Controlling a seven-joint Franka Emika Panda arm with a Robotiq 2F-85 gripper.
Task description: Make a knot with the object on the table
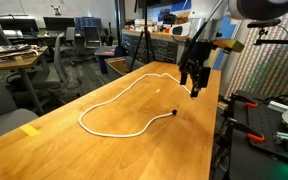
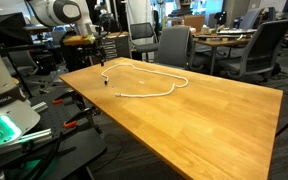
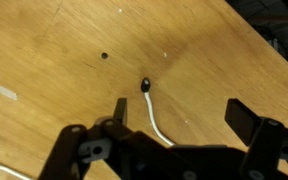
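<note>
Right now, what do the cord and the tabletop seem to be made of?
Cord: probably soft fibre or plastic, matte white; it lies in loose curves. Its tip: dark, material unclear. Table: wood or veneer, light brown, visible grain, faint sheen.

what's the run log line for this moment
phase: pre-grasp | gripper: open, to one side of cord end | cord: loose loop on table, not knotted

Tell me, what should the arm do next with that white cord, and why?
Probably move the end effector sideways and down and close on the white cord just behind its dark tip. In the wrist view the fingers stand open with the cord's end lying between them on the wooden table, but it isn't lined up for a grasp yet.
</note>
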